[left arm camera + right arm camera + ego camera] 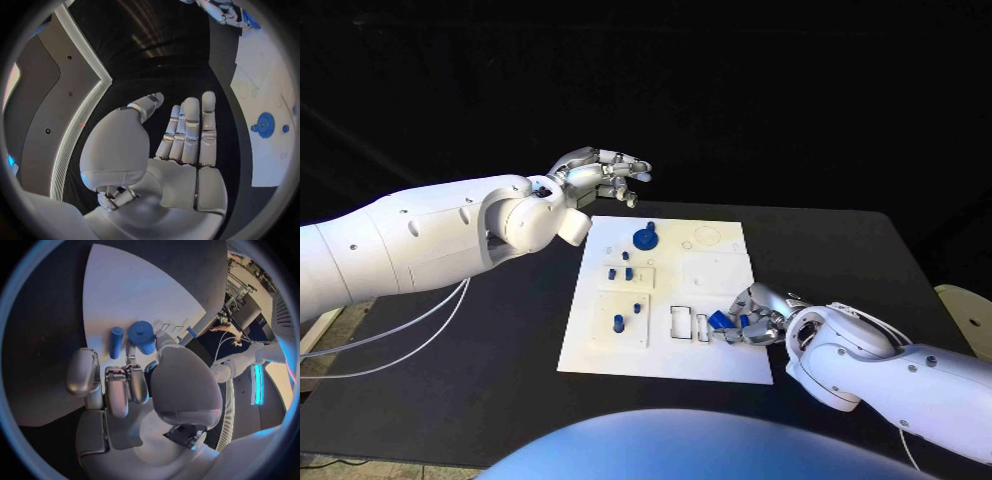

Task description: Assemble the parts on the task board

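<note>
The white task board [711,360] lies in the middle of the black table [488,370]. The right hand [756,318] hovers over the board near its front right corner, fingers curled down around small blue parts [721,322]. The head view shows only a bit of blue under that hand. The right wrist view is clearer: a blue peg [116,342] stands on the board, and a fatter blue cylinder [143,337] is held between the thumb and fingertips [118,390].

The left hand [600,178] hangs above the table beyond the board's far left corner. Its wrist view shows the fingers [190,131] straight and pressed together, thumb apart, holding nothing. A round blue disc [646,237] sits near the board's far edge, and more blue pieces [623,272] stand along its left side, too small to make out.
</note>
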Available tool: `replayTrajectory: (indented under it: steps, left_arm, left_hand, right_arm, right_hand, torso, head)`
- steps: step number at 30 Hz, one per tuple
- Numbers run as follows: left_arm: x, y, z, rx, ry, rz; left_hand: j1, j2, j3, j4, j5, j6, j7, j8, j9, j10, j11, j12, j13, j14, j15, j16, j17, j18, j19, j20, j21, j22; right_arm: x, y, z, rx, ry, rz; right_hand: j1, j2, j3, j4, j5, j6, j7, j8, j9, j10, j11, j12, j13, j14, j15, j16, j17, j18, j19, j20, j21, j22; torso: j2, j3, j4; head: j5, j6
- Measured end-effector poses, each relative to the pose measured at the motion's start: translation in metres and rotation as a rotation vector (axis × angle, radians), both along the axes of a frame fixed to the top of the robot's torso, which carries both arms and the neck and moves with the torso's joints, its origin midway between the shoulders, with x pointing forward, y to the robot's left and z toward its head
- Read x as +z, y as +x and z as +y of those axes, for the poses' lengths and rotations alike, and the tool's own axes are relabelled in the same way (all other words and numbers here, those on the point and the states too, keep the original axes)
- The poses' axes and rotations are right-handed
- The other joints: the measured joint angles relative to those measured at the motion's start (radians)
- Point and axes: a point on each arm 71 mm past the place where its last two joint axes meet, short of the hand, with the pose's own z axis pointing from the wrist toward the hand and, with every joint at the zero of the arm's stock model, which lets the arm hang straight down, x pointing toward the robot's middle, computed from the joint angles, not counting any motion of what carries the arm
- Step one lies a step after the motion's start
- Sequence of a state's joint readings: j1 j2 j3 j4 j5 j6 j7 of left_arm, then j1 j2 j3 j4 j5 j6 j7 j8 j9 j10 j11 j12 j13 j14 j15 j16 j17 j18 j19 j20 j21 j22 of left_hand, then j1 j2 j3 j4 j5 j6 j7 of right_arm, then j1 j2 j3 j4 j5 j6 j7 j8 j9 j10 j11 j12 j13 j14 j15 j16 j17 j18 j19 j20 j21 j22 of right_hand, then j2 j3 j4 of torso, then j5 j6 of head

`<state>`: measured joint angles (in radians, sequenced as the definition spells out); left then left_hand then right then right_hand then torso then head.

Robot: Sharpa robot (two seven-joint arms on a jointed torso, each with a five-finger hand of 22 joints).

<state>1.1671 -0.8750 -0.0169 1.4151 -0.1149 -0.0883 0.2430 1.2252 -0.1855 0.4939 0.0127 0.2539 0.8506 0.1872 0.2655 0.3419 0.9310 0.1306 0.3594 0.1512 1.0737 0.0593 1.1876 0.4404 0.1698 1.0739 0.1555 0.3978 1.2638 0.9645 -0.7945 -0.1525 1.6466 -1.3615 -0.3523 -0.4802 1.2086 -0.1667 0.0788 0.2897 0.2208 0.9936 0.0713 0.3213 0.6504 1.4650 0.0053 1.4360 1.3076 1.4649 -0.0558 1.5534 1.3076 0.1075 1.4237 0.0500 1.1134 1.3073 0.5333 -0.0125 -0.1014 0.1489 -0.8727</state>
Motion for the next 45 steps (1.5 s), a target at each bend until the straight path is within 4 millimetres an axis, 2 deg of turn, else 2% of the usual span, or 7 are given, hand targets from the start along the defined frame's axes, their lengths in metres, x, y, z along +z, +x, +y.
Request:
replayTrajectory:
  steps: [8, 16, 21, 25, 33, 40, 45]
  left_arm:
    - [0.000, 0.000, 0.000, 0.000, 0.000, 0.000]
    - [0.000, 0.000, 0.000, 0.000, 0.001, 0.001]
    - [0.000, 0.000, -0.001, -0.001, 0.001, 0.001]
    - [0.000, 0.000, -0.001, -0.002, 0.000, 0.001]
    - [0.000, 0.001, -0.002, -0.003, 0.000, 0.001]
    - [0.000, 0.001, -0.003, -0.004, 0.000, 0.001]
    - [0.000, 0.000, -0.003, -0.005, 0.000, 0.002]
  left_hand:
    - [0.000, 0.000, 0.000, 0.000, 0.000, 0.000, 0.000, 0.000, 0.000, 0.000, 0.000, 0.000, 0.000, 0.000, 0.000, 0.000, 0.000, 0.000, 0.000, 0.000, 0.000, 0.000]
    - [0.000, 0.000, 0.000, 0.000, 0.000, 0.000, 0.000, 0.000, 0.000, 0.000, 0.000, 0.007, 0.002, -0.004, -0.004, 0.005, -0.002, 0.000, 0.000, 0.000, 0.000, 0.000]
    - [0.000, 0.000, 0.000, 0.000, 0.000, 0.000, 0.000, 0.000, 0.000, 0.000, 0.000, 0.007, 0.002, -0.004, -0.004, 0.005, -0.001, 0.000, 0.000, 0.000, 0.000, 0.000]
    - [0.000, 0.000, 0.000, 0.000, 0.000, 0.000, 0.000, 0.000, 0.000, 0.000, 0.000, 0.007, 0.002, -0.004, -0.004, 0.005, -0.001, 0.000, 0.000, 0.000, 0.000, 0.000]
    - [0.000, 0.000, 0.000, 0.000, 0.000, 0.000, 0.000, 0.000, 0.000, 0.000, 0.000, 0.007, 0.001, -0.004, -0.004, 0.005, -0.001, 0.000, 0.000, 0.000, 0.000, 0.000]
    - [0.000, 0.000, 0.000, 0.000, 0.000, 0.000, 0.000, 0.000, 0.000, -0.007, 0.000, 0.007, 0.001, -0.004, -0.004, 0.005, -0.001, 0.000, 0.000, 0.000, 0.000, 0.000]
    - [0.000, 0.000, 0.000, 0.000, 0.000, 0.000, 0.000, 0.000, 0.000, -0.007, 0.000, 0.007, 0.002, -0.004, -0.004, 0.005, -0.001, 0.000, 0.000, 0.000, 0.000, 0.000]
  right_arm:
    - [0.000, -0.005, 0.000, -0.022, 0.032, -0.015]
    - [0.017, -0.007, 0.000, -0.046, 0.097, -0.063]
    - [0.029, -0.006, 0.009, -0.031, 0.128, -0.079]
    - [0.031, -0.006, 0.020, -0.012, 0.145, -0.066]
    - [0.027, -0.005, 0.037, 0.023, 0.152, -0.022]
    - [0.022, -0.001, 0.044, 0.038, 0.140, 0.009]
    - [0.017, 0.002, 0.046, 0.041, 0.127, 0.027]
  right_hand:
    - [0.024, 0.016, 0.029, -0.003, 0.054, 0.033, -0.004, 0.009, 0.006, 0.000, -0.022, 0.026, 0.000, 0.002, -0.020, 0.004, 0.000, 0.000, 0.014, -0.014, 0.019, 0.001]
    - [0.031, 0.023, 0.033, 0.000, 0.059, 0.036, 0.000, 0.013, 0.006, 0.002, -0.023, 0.030, 0.000, 0.002, -0.020, 0.004, 0.000, 0.000, 0.014, -0.014, 0.019, 0.001]
    - [0.030, 0.024, 0.034, 0.000, 0.059, 0.036, 0.000, 0.013, 0.006, 0.002, -0.023, 0.030, 0.000, 0.002, -0.020, 0.004, 0.000, -0.016, 0.018, -0.018, 0.023, 0.001]
    - [-0.006, 0.058, 0.038, 0.004, 0.059, 0.036, 0.000, 0.013, 0.006, 0.002, -0.023, 0.030, 0.000, 0.002, -0.020, 0.004, 0.000, -0.016, 0.018, -0.018, 0.023, 0.001]
    - [-0.050, 0.054, 0.039, 0.006, 0.059, 0.040, 0.003, 0.005, 0.019, 0.002, -0.023, 0.030, 0.000, -0.002, -0.023, 0.004, 0.000, -0.016, 0.018, -0.018, 0.023, 0.001]
    - [-0.096, 0.071, 0.040, 0.007, 0.054, 0.043, 0.005, -0.001, 0.032, 0.002, -0.023, 0.030, 0.000, -0.002, -0.023, 0.004, 0.000, -0.016, 0.018, -0.018, 0.023, 0.000]
    - [-0.113, 0.068, 0.040, 0.007, 0.048, 0.058, -0.008, -0.001, 0.031, 0.002, -0.023, 0.030, 0.001, -0.002, -0.023, 0.004, 0.000, -0.016, 0.018, -0.018, 0.023, 0.000]
  torso:
    - [0.000, 0.0004, -0.0005]
    - [-0.001, 0.0005, -0.0012]
    - [-0.001, 0.0004, -0.0012]
    - [0.000, 0.0004, -0.0007]
    - [0.001, 0.0003, 0.0001]
    - [0.002, -0.0005, 0.0000]
    - [0.002, -0.0002, -0.0001]
  head:
    - [0.001, 0.000]
    - [-0.001, 0.000]
    - [-0.004, 0.000]
    - [-0.004, 0.000]
    - [-0.004, 0.000]
    - [-0.003, 0.000]
    - [-0.001, 0.000]
